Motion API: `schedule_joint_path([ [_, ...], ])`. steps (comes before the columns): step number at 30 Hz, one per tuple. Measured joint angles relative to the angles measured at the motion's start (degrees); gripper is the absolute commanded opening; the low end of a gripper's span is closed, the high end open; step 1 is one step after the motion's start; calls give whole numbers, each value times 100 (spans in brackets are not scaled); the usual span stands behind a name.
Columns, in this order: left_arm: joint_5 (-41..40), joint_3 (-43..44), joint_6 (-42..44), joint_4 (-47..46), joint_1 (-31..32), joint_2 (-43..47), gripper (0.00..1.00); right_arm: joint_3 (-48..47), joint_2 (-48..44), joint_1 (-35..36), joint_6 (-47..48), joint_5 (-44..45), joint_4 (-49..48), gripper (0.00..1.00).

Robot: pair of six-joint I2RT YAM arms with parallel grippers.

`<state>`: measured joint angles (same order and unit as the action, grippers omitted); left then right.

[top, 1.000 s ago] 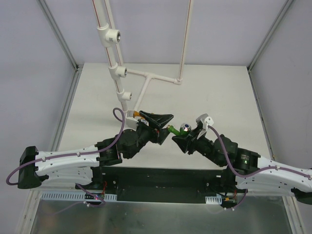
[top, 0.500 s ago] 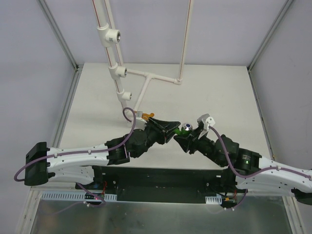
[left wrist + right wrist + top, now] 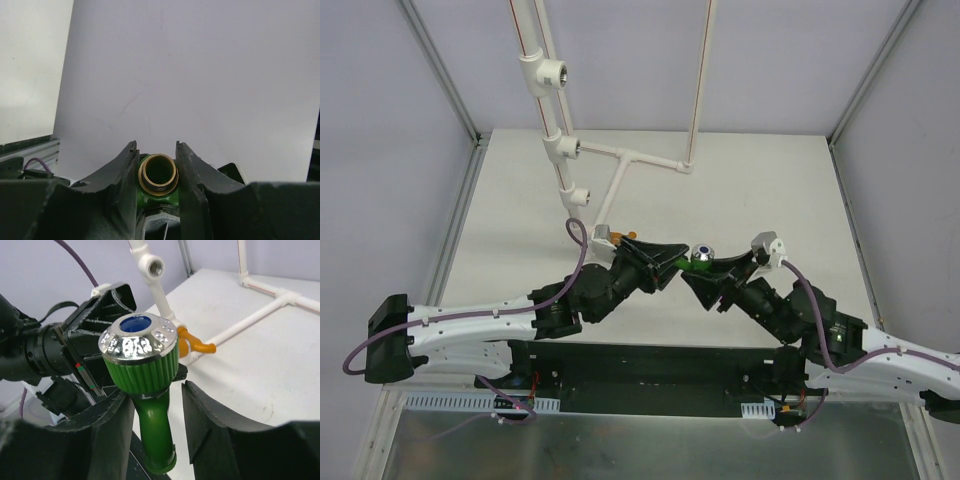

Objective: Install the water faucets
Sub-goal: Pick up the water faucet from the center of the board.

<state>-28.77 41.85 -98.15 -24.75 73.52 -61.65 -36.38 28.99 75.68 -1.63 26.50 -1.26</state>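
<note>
The green faucet [image 3: 143, 373] is held in the air above the worktop [image 3: 770, 190], between the two arms. The left claw [image 3: 156, 149] is clenched on its threaded end, both fingers [image 3: 122, 167] pressed against the brass-coloured ring. The right claw [image 3: 155, 392] is released, its fingers standing either side of the green spout with a gap showing on one side. The silver cap with its blue centre faces up. The orange faucet [image 3: 195, 346] is fitted on the end of the white pipe frame [image 3: 620, 180]
</note>
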Motion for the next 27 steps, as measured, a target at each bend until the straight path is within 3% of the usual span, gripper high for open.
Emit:
schedule_joint_path([
  [14, -153, -2, -48, -146, -13, 83, 0, -4, 688, 0, 431, 184, -1071, 43],
  [16, -184, -2, -50, -146, -13, 83, 0, -9, 754, 0, 509, 245, -1132, 33],
  [18, -221, -2, -70, -146, -20, 81, 0, -22, 804, 0, 588, 271, -1182, 14],
  [20, -223, -2, -151, -151, -50, 70, 0, -44, 852, 0, 680, 295, -1224, 2],
  [21, -227, -2, -170, -160, -50, 63, 2, -61, 881, 0, 699, 293, -1241, 0],
  [25, -256, -7, -192, -208, -50, 59, 41, -85, 890, 0, 715, 306, -1252, 0],
  [27, -249, -48, -205, -260, -50, 61, 52, -129, 872, 0, 671, 304, -1145, 0],
])
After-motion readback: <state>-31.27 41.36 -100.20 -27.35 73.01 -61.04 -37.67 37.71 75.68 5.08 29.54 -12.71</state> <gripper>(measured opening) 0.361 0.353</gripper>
